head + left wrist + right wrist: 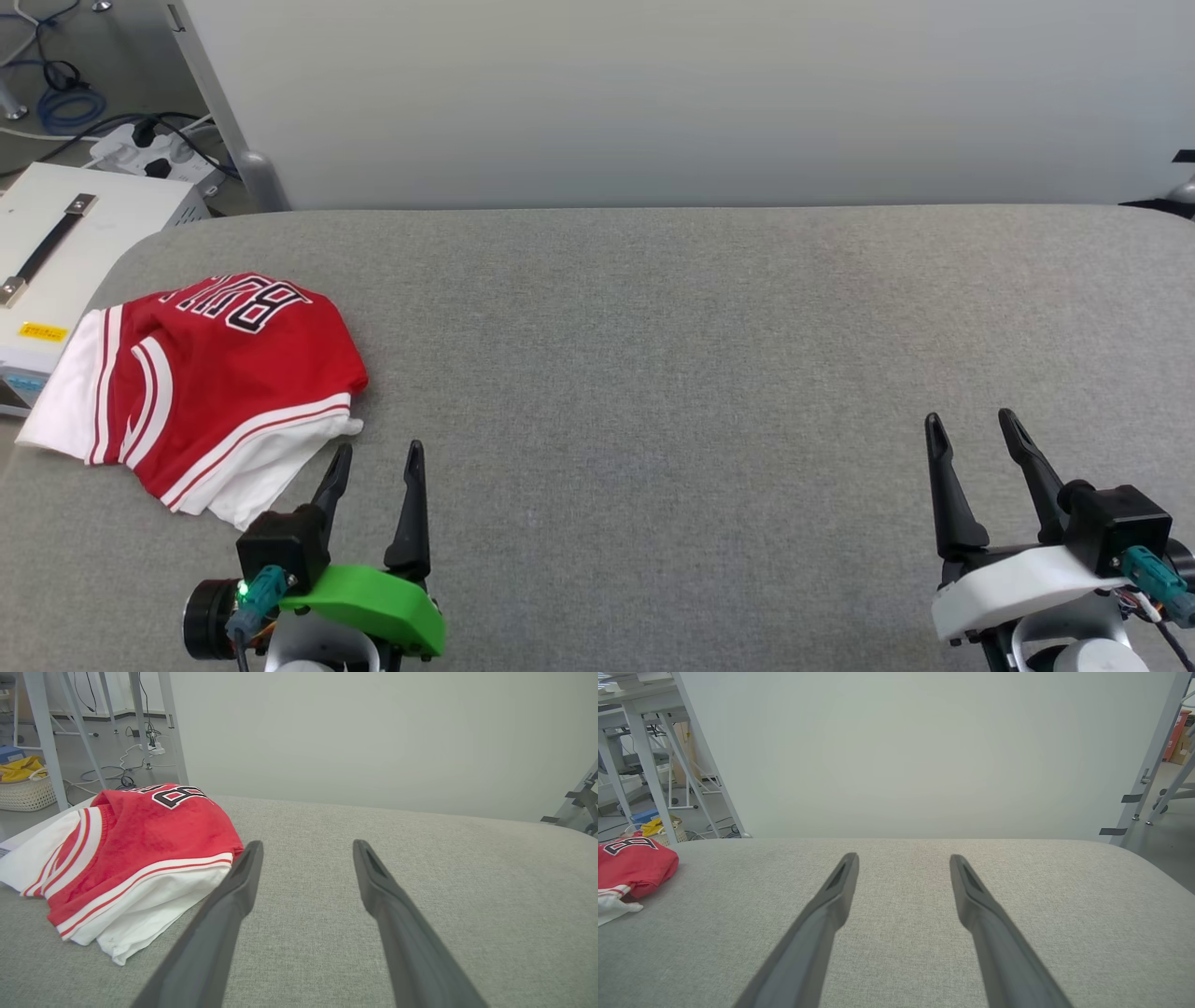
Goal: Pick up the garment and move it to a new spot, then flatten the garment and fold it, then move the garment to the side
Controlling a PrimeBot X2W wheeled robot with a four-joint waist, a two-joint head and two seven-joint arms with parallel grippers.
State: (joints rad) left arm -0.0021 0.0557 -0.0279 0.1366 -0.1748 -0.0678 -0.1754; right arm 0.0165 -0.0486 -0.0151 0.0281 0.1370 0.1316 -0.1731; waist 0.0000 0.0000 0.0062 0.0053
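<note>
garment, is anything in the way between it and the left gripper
Nothing visible stands in the way. The garment lies bunched near the left edge of the grey table. The open left gripper sits just beside its white hem, with only a little bare tabletop between them.

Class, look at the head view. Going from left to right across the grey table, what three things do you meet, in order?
garment → left end effector → right end effector
</note>
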